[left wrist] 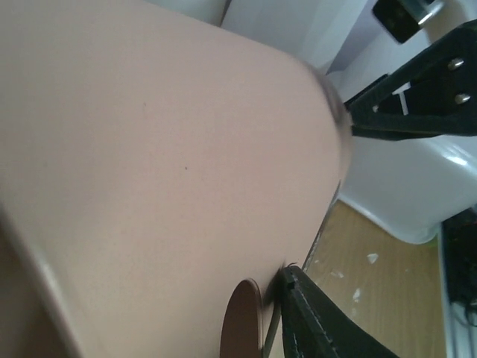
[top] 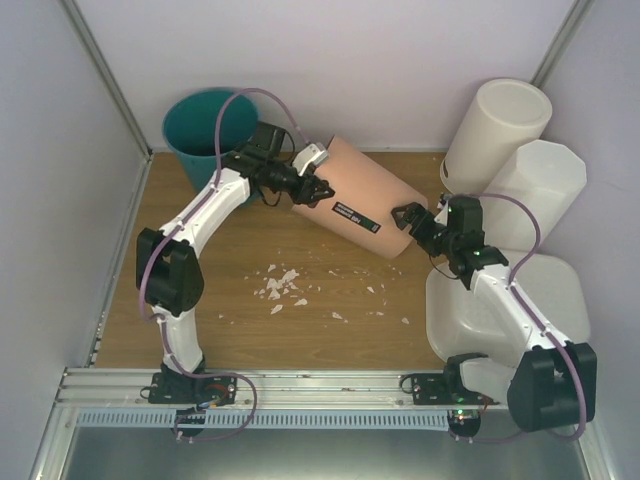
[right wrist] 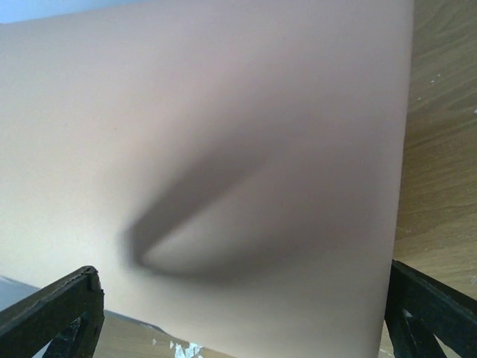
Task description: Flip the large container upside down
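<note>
The 2 end effectors, left and right, stand spread at a tilted peach bin. Unsupported, it could roll (onto the white scraps). The large container sits at the back middle of the wooden bench, between the end effectors. Walls and a tall octagonal bin leave it little room to flip.

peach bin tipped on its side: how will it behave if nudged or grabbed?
Peach bin will probably roll in a curve, since it lies on a rounded, tapered wall. The smooth plastic surface looks slippery to grip. It is likely light for its size, as it appears to be a hollow shell.
</note>
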Motion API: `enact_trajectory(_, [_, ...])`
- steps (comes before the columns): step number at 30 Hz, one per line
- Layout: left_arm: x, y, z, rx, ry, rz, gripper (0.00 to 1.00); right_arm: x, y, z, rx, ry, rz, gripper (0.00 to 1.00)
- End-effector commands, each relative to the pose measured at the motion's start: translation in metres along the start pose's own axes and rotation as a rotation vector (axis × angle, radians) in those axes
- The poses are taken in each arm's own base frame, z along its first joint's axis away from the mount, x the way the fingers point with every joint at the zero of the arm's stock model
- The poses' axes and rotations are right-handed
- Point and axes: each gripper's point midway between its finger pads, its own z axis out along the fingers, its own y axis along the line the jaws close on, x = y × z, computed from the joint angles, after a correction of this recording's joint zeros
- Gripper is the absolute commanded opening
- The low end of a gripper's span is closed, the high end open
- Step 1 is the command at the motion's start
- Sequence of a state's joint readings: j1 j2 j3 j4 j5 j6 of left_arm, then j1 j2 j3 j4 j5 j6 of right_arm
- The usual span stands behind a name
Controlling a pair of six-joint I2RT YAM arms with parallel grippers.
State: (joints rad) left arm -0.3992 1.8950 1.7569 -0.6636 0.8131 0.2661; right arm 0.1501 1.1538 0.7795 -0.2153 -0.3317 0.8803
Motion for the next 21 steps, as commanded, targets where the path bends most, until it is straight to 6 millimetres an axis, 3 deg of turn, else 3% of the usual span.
enact_trajectory(1, [0.012, 0.016, 0.001, -0.092, 0.097, 0.085, 0.33, -0.003, 0.011, 0.000, -0.055, -0.003, -0.012, 1.00])
enact_trajectory(6, [0.023, 0.011, 0.004, -0.032, 0.163, 0.094, 0.39, -0.001, 0.010, 0.004, -0.056, 0.012, -0.013, 1.00])
enact_trajectory(10, [0.032, 0.023, 0.001, -0.063, 0.217, 0.090, 0.44, -0.002, 0.011, 0.004, -0.057, 0.012, -0.017, 1.00])
enact_trajectory(16, [0.018, 0.044, -0.019, -0.224, 0.209, 0.152, 0.45, 0.000, 0.010, 0.006, -0.058, 0.019, -0.019, 1.00])
enact_trajectory(21, [0.013, 0.049, -0.028, -0.289, 0.201, 0.188, 0.42, 0.001, 0.012, 0.008, -0.073, 0.031, -0.019, 1.00])
